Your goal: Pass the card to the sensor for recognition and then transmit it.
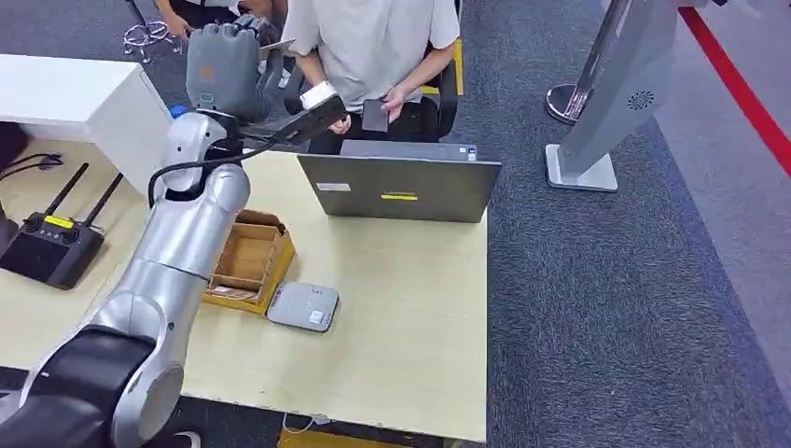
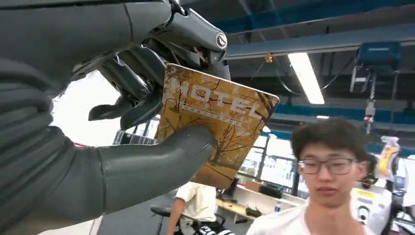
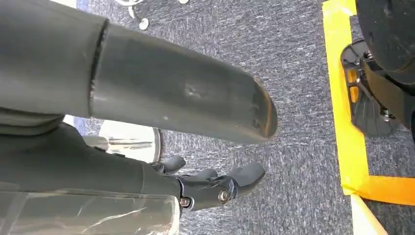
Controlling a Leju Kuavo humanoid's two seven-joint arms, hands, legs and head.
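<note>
On the table's point(image 1: 392, 327) left edge sits one black remote controller point(image 1: 51, 247) with two antennas. At its three o'clock lies one open cardboard box point(image 1: 250, 263), contents unclear, then one grey sensor point(image 1: 303, 306) touching the box, and one laptop point(image 1: 401, 187) between two and three o'clock. The left hand point(image 1: 224, 70) pinches the card point(image 2: 215, 127), raised toward a seated person point(image 1: 373, 47). The right hand point(image 3: 215, 188) hangs, fingers apart, holding nothing.

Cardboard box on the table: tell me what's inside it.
The box has open compartments; a flat, pale card-like thing lies in its near one. The left arm covers its left side, so anything there is hidden.
</note>
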